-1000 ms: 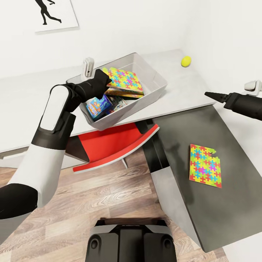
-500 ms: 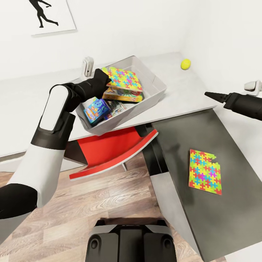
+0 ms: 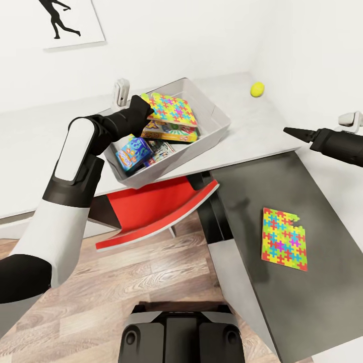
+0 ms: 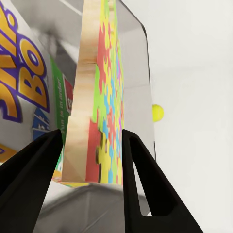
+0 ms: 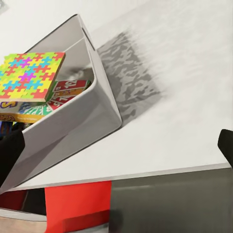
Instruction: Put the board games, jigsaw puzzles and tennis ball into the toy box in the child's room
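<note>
The grey toy box sits on the light table, its near corner over the edge. Inside lie board games and, tilted on top of them, a colourful jigsaw puzzle. My left gripper is shut on that puzzle's edge; in the left wrist view the puzzle stands between both black fingers. A second jigsaw puzzle lies flat on the dark table. The tennis ball rests at the far corner. My right gripper hovers open beside the light table, apart from everything.
A red chair is tucked under the light table below the box. The dark table joins it at the right. Walls close off the back and right. My base stands on wooden floor.
The head view has shifted slightly. The games in the box have settled a little, showing more of the one under the puzzle. Both arms hold their places.
</note>
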You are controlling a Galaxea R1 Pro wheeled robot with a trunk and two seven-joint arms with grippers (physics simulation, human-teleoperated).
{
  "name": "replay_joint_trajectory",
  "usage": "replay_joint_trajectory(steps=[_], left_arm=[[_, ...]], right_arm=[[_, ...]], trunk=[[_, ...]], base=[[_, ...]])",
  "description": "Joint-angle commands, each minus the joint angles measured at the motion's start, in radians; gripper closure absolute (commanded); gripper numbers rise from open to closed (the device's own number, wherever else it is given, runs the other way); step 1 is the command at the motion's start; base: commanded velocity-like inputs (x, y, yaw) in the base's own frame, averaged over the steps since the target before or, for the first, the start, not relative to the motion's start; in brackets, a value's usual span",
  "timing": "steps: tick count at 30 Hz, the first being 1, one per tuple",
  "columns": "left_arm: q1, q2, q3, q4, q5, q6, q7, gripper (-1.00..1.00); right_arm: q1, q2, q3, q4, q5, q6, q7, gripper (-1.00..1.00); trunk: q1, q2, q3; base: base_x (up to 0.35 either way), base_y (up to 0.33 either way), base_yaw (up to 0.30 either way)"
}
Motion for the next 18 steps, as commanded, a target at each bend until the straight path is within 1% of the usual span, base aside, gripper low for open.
replay_joint_trajectory(steps=[1, 10, 18], left_arm=[[-0.001, 0.001, -0.001, -0.001, 0.006, 0.0, 0.007, 1.0], [-0.001, 0.001, 0.0, -0.001, 0.006, 0.0, 0.007, 1.0], [-0.001, 0.001, 0.0, -0.001, 0.007, 0.002, 0.006, 1.0]], right_arm=[[-0.001, 0.0, -0.001, 0.0, 0.009, 0.004, 0.01, -1.0], [-0.001, 0.001, -0.001, 0.0, 0.009, 0.004, 0.01, -1.0], [-0.001, 0.001, -0.001, 0.0, 0.009, 0.004, 0.01, -1.0]], trunk=[[0.001, -0.002, -0.001], [0.001, -0.002, -0.001], [0.001, -0.002, -0.001]], base=[[0.003, -0.001, 0.0], [0.001, 0.006, 0.0], [0.0, 0.135, 0.0]])
